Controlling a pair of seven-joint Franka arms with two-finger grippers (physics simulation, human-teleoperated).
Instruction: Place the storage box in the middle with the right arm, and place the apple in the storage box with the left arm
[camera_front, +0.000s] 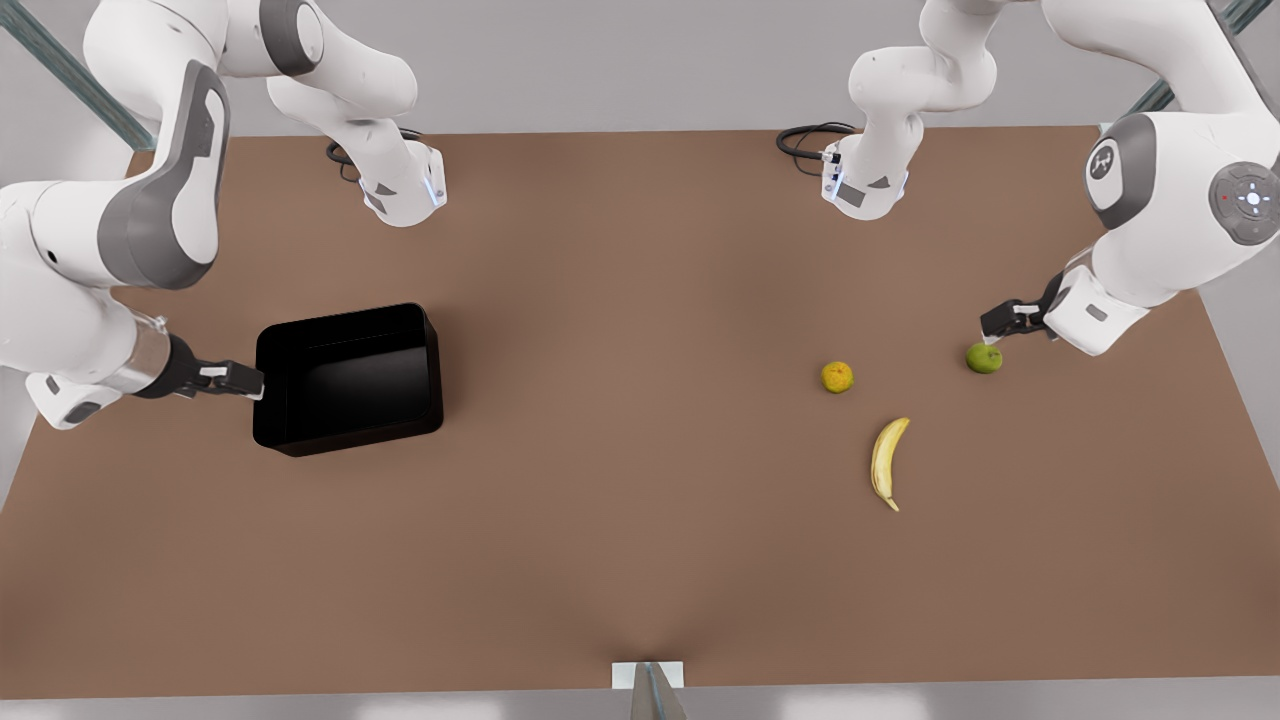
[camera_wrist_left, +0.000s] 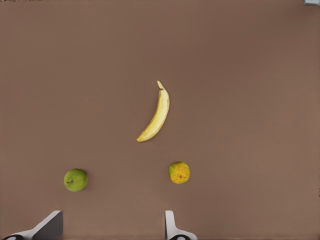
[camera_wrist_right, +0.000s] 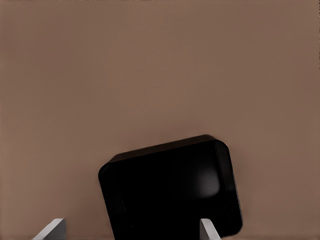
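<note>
The storage box (camera_front: 347, 378), a glossy black open-top bin with rounded corners, rests on the brown bench (camera_front: 620, 520) toward the front view's left, well apart from the fruit and not at the bench's middle. The right claw (camera_front: 243, 381) hovers well above the box's rim, clear of the wall. In the right wrist view its two pale fingertips (camera_wrist_right: 51, 229) stand wide apart, with the storage box (camera_wrist_right: 170, 187) lying between and beyond them, nothing clamped. On the front view's right, the apple (camera_front: 984, 357), small, round and green, lies on the bench with the left claw (camera_front: 992, 336) still high above it. The left wrist view shows that claw's fingertips (camera_wrist_left: 49, 226) spread wide and empty, the apple (camera_wrist_left: 75, 179) lying well beyond them. A yellow-orange mottled round fruit (camera_front: 837, 376) sits left of the apple, apart from it, and a banana (camera_front: 887, 462) lies nearer the camera than both, touching neither. In the left wrist view the mottled fruit (camera_wrist_left: 179, 172) and banana (camera_wrist_left: 156, 113) are likewise separate.
</note>
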